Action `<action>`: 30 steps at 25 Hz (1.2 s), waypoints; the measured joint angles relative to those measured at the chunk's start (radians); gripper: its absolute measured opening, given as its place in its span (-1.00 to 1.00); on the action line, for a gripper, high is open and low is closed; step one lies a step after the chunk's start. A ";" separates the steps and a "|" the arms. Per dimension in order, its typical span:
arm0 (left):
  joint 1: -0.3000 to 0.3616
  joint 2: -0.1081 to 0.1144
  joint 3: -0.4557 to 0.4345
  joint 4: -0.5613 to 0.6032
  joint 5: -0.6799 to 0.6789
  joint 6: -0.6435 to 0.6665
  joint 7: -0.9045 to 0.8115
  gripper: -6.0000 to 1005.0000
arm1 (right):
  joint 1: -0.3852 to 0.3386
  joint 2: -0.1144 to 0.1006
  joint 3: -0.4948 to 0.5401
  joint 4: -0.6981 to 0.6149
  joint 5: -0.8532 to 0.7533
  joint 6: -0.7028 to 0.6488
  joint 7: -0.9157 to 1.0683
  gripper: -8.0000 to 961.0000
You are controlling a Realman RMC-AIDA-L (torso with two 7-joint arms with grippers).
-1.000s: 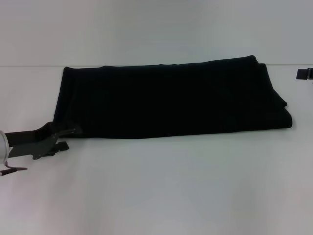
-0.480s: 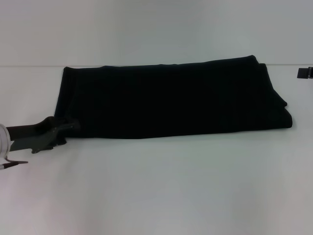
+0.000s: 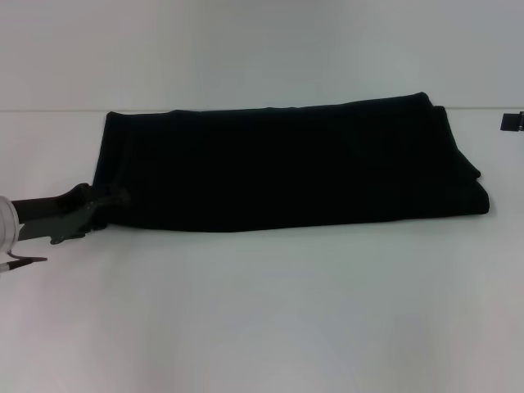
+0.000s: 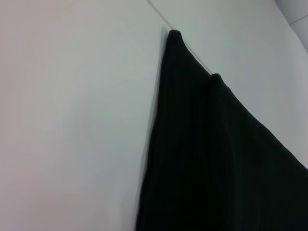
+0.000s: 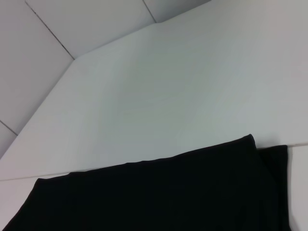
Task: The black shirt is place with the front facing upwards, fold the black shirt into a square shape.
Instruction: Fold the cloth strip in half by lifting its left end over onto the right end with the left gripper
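Black shirt (image 3: 286, 164) lying on the white worktop (image 3: 270, 311), already folded into a long band that is running parallel to the worktop's far edge and lying along a seam well short of it. The band is spanning most of the worktop's width, from near the left side to near the right. No lettering or label is showing on the upper face. At the right end the layers are stacking unevenly, one layer sticking out a little beyond the others; in the right wrist view the same end is appearing as a stepped corner of the shirt (image 5: 159, 192) with bare worktop (image 5: 168, 86) beyond it, up to the far edge. In the left wrist view the shirt (image 4: 211, 159) is narrowing away to two small raised points of cloth, with bare worktop (image 4: 72, 120) beside its long edge.

Left gripper (image 3: 106, 205) reaching in low from the worktop's left edge and meeting the shirt's near left corner. Its fingers are open at that corner, though dark metal against dark cloth is making them hard to see.

Right gripper (image 3: 512, 123) showing only as a small dark piece at the right edge of the head view, level with the worktop's seam and well apart from the shirt; whether its fingers are open or closed cannot be told.
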 joint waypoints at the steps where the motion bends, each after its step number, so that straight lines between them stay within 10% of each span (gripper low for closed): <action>1: 0.000 -0.001 0.000 0.001 0.000 -0.002 0.001 0.46 | 0.000 0.000 0.001 0.000 0.000 -0.001 0.000 0.64; 19: -0.002 -0.010 0.003 0.008 -0.001 -0.007 0.118 0.13 | -0.001 0.000 0.003 0.000 0.000 -0.004 0.000 0.64; 21: -0.002 -0.009 0.003 0.010 -0.001 -0.007 0.122 -0.36 | 0.001 0.001 0.004 0.000 0.000 -0.005 0.000 0.64; 30: 0.043 0.001 -0.004 0.069 -0.002 0.005 0.152 -0.87 | 0.006 0.031 0.040 0.000 0.007 0.004 -0.003 0.64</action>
